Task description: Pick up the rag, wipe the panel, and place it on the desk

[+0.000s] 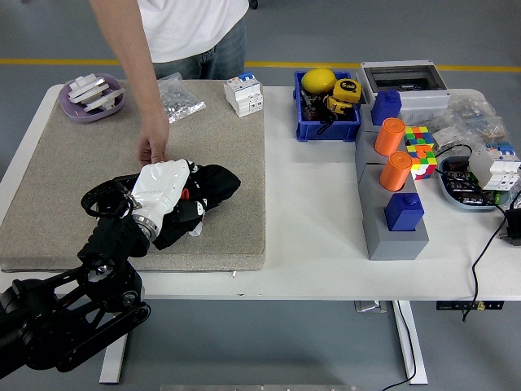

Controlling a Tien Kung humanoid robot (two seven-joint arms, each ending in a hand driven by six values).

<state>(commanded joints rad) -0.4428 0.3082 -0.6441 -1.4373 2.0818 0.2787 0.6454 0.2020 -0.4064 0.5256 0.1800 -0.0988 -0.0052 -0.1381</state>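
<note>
Near mat's front edge, left hand (pixel 167 189) presses rag (pixel 207 189).

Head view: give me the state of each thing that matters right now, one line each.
Left hand: on the black rag, pressing it onto the panel.
Black rag: bunched under the left hand, covering the panel.
Panel: almost wholly hidden; only a white connector shows.
Person's hand: fingertips down at the panel's far edge.
Grey box: lid open.
Right hand: not in view.
</note>
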